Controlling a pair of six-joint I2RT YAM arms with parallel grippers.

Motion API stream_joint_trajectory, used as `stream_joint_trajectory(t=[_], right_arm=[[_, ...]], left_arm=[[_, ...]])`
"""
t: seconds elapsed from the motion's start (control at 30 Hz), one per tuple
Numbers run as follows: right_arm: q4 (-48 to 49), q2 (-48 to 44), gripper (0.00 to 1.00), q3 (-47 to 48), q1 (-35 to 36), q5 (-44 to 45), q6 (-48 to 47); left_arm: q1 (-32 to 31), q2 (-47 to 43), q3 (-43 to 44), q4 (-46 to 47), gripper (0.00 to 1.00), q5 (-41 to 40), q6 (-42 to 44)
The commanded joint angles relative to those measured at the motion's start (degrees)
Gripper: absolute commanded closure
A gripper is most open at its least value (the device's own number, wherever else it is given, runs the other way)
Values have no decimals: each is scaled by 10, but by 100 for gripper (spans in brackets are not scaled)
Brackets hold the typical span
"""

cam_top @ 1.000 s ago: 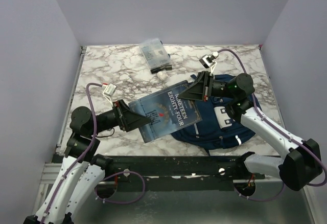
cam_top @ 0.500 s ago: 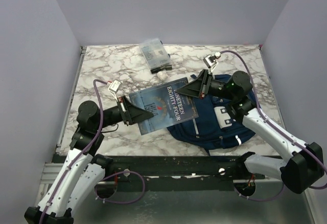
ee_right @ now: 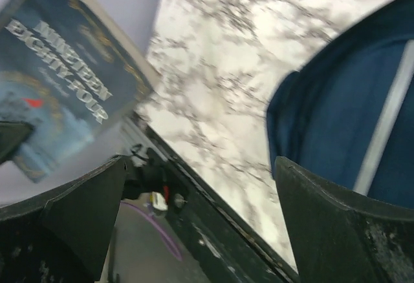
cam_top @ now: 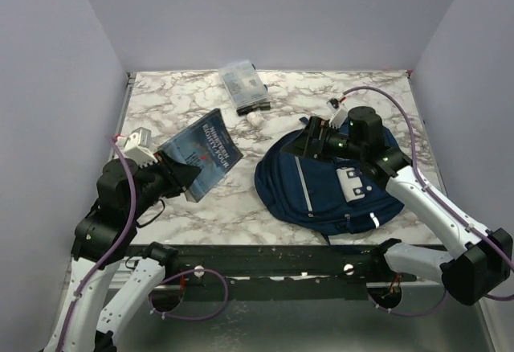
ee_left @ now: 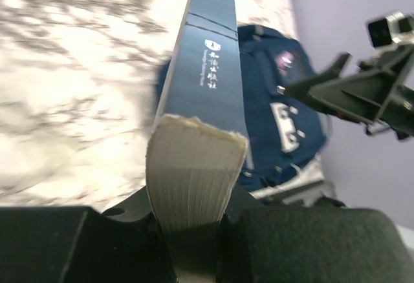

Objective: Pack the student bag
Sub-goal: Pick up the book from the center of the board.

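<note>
Left fingers (ee_left: 77, 244) clamp a book (cam_top: 201, 151), well left of the student bag (cam_top: 321, 187); right fingers (ee_right: 336, 231) stand spread wide, empty, over the bag's far-left edge.

We see our left arm (cam_top: 103, 211) and right arm (cam_top: 426, 201): white shells, black joints, purple cables (cam_top: 377, 92), black left claw (cam_top: 183, 179) and right claw (cam_top: 307, 146).

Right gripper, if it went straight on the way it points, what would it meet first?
Likely the marble table beside the student bag, though depth is unclear; the book in the left gripper lies off to the side.
</note>
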Motion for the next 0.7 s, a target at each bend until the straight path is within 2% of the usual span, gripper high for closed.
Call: stream_joint_trajectory(t=[0.0,0.13,0.27,0.37,0.47,0.67], right_arm=[[-81,24,4,-2,3,40,-73],[-102,50,25,8,69,140,-94],[-148,110,43,40,168,275,-107],[-184,163,60,66,210,361,-111],[-198,205,60,83,253,440,-118],[-224,283,56,124,288,513,-123]], left_arm=[[3,-36,25,-74,100,-172,29],[3,-47,5,-74,100,-168,20],[4,-43,-9,-72,100,-152,6],[4,-36,-15,-67,100,-139,0],[4,-29,-18,-62,100,-124,-4],[4,-24,-23,-56,100,-103,-10]])
